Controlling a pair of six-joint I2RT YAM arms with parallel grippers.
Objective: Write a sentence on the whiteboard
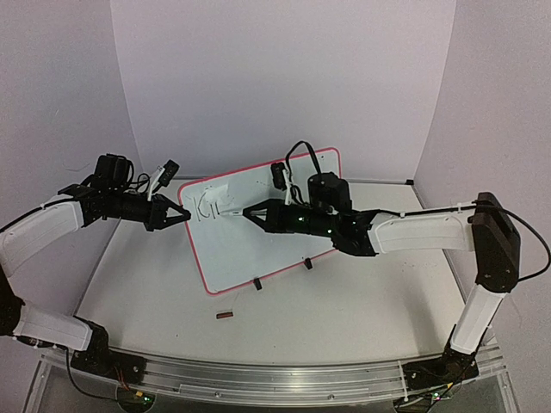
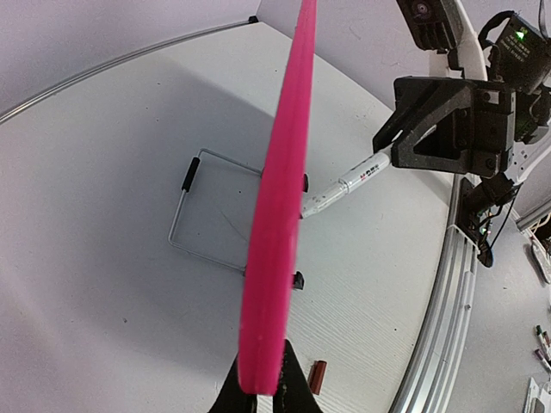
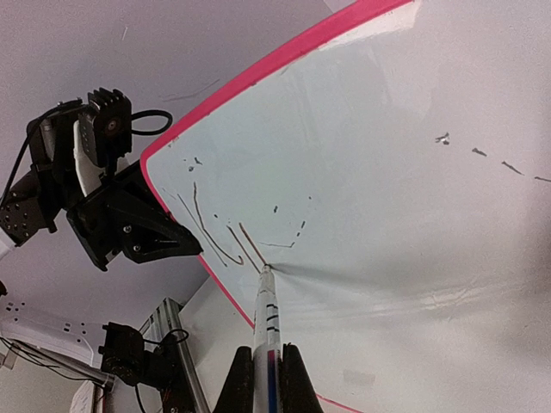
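Note:
The whiteboard (image 1: 284,228) stands tilted on the table on two black clip feet, its red rim showing. My left gripper (image 1: 183,214) is shut on the board's left rim; in the left wrist view the rim (image 2: 280,215) runs edge-on between my fingers (image 2: 297,391). My right gripper (image 1: 250,212) is shut on a white marker (image 3: 268,331), whose tip touches the board. The sentence (image 3: 225,237) is only a few thin dark strokes near the board's upper left, beside the tip. The marker also shows in the left wrist view (image 2: 349,181).
A small dark red marker cap (image 1: 225,316) lies on the table in front of the board, also in the left wrist view (image 2: 317,377). A wire stand (image 2: 207,211) lies behind the board. The aluminium rail (image 1: 275,379) runs along the near edge.

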